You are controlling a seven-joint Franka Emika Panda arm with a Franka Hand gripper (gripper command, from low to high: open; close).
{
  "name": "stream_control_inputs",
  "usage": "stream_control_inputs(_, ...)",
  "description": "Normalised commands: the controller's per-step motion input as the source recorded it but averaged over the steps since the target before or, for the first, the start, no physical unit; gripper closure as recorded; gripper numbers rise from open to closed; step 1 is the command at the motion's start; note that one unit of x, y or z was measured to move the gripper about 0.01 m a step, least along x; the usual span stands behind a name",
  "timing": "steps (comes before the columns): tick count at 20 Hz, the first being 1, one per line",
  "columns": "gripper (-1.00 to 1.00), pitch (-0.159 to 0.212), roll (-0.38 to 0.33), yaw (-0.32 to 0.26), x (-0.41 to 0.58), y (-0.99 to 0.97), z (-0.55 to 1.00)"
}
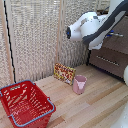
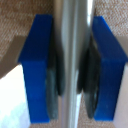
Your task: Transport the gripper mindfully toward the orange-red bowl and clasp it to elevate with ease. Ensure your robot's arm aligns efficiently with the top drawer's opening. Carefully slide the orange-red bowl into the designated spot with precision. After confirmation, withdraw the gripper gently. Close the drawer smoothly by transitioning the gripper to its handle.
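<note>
Between the fingers [image 2: 37, 70]: filled by the handle [image 2: 74, 65], pads close on both sides.
Floor at 7 o'clock: red basket [image 1: 25, 102].
Floor at centre: pink cup [image 1: 79, 84], snack packet [image 1: 64, 73] just beside.
5 o'clock: bare wooden boards.

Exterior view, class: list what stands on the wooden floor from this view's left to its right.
Red mesh basket → patterned box leaning on the screen → pink cup → grey-brown dresser.

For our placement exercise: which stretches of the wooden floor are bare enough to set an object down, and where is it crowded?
Bare floor lies between the pink cup and the dresser. It is crowded from the red basket to the patterned box and cup.
</note>
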Motion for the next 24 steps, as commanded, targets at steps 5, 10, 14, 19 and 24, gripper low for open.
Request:
stream_control_inputs(5, 1.0, 0.001, 0.002, -0.064, 0.003, -0.86, 0.44)
stream_control_inputs(10, 1.0, 0.0, 0.001, -0.046, 0.0, -0.94, 0.39)
stream_control_inputs(14, 1.0, -0.001, 0.0, -0.011, -0.001, -0.85, 0.34)
stream_control_inputs(19, -1.0, -0.011, -0.001, 0.001, -0.005, -0.28, 0.14)
stream_control_inputs(24, -1.0, -0.051, -0.025, 0.006, -0.031, 0.07, 0.11)
